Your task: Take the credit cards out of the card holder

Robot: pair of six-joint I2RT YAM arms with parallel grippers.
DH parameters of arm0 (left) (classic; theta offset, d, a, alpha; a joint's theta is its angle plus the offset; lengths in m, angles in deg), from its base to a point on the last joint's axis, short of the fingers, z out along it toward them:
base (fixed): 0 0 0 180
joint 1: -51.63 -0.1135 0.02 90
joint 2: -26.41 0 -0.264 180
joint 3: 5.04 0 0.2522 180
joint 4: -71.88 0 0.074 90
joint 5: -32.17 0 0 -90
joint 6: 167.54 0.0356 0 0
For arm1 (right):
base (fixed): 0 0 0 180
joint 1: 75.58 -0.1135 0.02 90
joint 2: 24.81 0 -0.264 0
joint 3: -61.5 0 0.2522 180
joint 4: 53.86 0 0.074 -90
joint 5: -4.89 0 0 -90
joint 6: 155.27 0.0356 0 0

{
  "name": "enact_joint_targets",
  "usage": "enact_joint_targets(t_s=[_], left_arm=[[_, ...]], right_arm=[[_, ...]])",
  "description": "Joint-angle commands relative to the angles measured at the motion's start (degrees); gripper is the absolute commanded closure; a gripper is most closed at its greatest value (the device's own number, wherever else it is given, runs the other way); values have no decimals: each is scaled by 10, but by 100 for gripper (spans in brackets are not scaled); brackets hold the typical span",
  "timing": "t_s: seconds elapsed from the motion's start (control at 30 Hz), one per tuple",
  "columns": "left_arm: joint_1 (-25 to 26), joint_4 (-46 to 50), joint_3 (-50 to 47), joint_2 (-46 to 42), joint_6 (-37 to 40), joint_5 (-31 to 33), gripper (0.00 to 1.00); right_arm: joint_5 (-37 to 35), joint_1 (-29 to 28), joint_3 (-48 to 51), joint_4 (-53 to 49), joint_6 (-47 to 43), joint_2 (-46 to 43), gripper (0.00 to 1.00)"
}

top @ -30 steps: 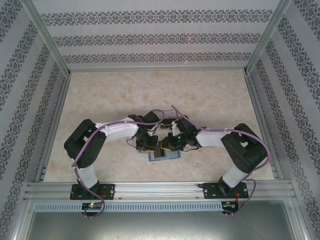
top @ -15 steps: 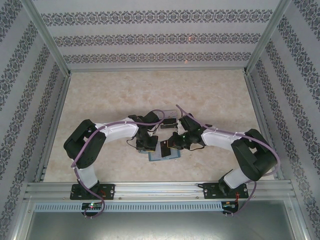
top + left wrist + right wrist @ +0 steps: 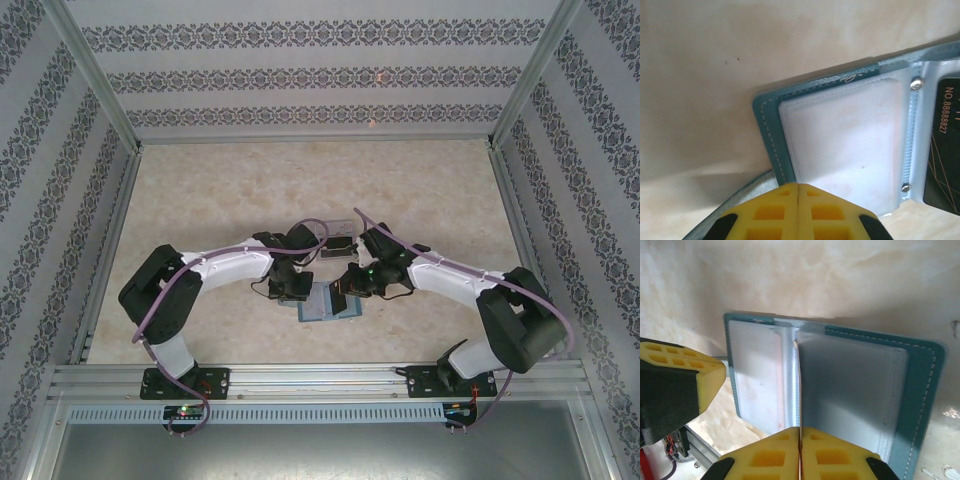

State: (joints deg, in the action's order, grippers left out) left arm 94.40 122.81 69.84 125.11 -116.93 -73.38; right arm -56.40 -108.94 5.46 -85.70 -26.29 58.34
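**Top external.** Logging the card holder [image 3: 325, 308] lying open and flat on the beige table [image 3: 220, 200], near the front edge, between the two wrists. Noting the left gripper [image 3: 295, 292] coming down at its left edge and the right gripper [image 3: 345, 288] reaching in over its right half. Finding both too small here to read how the jaws stand. Marking a clear tray [image 3: 340, 225] just behind the wrists, apart from the holder.

**Left wrist.** Seeing the yellow fingers [image 3: 775, 215] of the left gripper [image 3: 798, 192] pressing flat together, seam closed, tips sitting over the near corner of the card holder [image 3: 767, 130]. Recording a teal cover with pale stitching framing a milky pocket [image 3: 845, 140]. Noting two small rivets [image 3: 916, 83] along the fold. Spotting a dark credit card [image 3: 942, 145] past them, printed with a number and running out of frame at the right.

**Right wrist.** Seeing the yellow fingers [image 3: 840, 455] of the right gripper [image 3: 800, 435] squeezing together on a thin sheet [image 3: 800, 380]. Viewing that sheet edge-on, standing up from the fold of the card holder [image 3: 920, 390]. Failing to tell from this angle whether it is a card or a pocket leaf. Noting grey-blue pockets lying flat on either side of it. Recording the left gripper [image 3: 705, 372] resting just beside the holder's left edge.
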Motion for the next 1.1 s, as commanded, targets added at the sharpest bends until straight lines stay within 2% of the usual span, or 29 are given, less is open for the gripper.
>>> enact_joint_targets(t_s=[0.0,0.17,0.3,0.43,0.67,0.87,1.07], left_arm=[[2,12,-7,-30,4,22,98],[0,-16,-24,-54,8,33,92],[-8,-32,-43,-80,10,43,91],[-22,-55,-75,-110,3,40,90],[-44,-69,-116,-148,-2,34,86],[-52,-65,-133,-164,-7,33,84],[-56,-59,-144,-176,-14,34,83]], right_arm=[[-7,10,-24,-30,-24,-24,91],[-24,14,-70,-106,-126,-32,98],[-82,17,-118,-162,-222,-39,99],[-106,23,-176,-208,-361,-19,100],[-136,22,-275,-302,-634,46,100],[-173,23,-357,-342,-786,116,100],[-189,21,-458,-414,-877,193,100]])
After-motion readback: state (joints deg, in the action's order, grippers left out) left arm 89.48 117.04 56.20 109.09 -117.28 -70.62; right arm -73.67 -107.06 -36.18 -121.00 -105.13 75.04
